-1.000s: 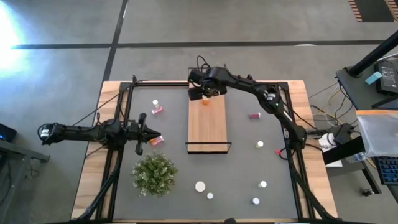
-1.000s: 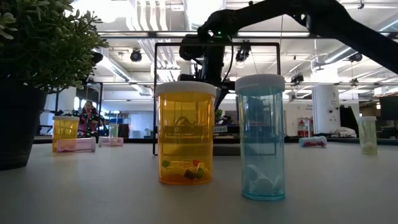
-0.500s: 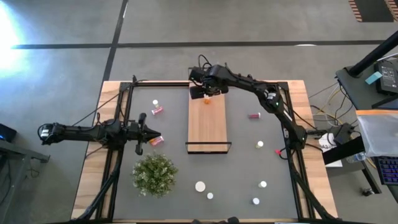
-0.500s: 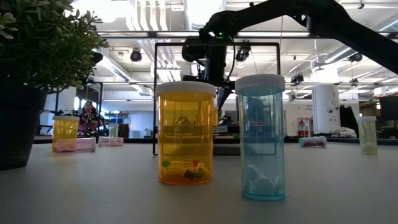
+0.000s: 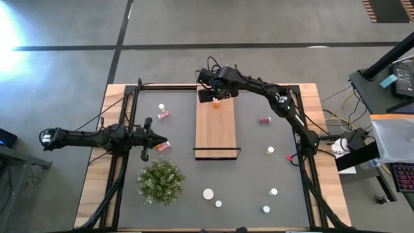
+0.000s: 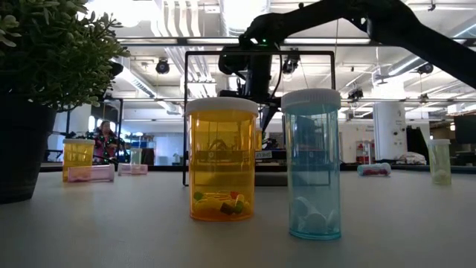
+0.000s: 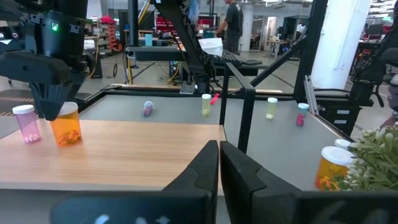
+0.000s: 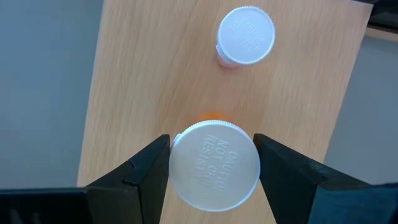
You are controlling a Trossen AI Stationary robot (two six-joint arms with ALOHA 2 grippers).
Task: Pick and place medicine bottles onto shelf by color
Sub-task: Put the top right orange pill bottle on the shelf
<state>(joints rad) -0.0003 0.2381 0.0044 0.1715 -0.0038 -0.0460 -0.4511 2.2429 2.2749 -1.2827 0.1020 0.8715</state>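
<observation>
The shelf (image 5: 217,133), a light wooden board, lies in the middle of the table. At its far end my right gripper (image 8: 214,165) is shut on an orange medicine bottle (image 7: 67,127) with a white cap. A pink bottle (image 8: 245,36) stands on its base on the board close beside it. My left gripper (image 7: 219,168) hangs shut and level at the table's left side, touching nothing. A pink bottle (image 5: 163,146) lies just beyond its tips. My right gripper pinches the orange bottle's white cap by its rim (image 8: 180,168) between the two fingers, one on each side. The fingers come steeply from above, pointing down. The bottle is upright with its base at the shelf board (image 7: 124,149); whether it rests there I cannot tell.
A bushy green plant (image 5: 160,181) stands at the near left. Loose bottles are scattered on the dark mat: two at the far left (image 5: 163,113), a pink one lying at the right (image 5: 264,120), and several white-capped ones near the front (image 5: 208,193). Black wire frames (image 5: 217,153) end the shelf.
</observation>
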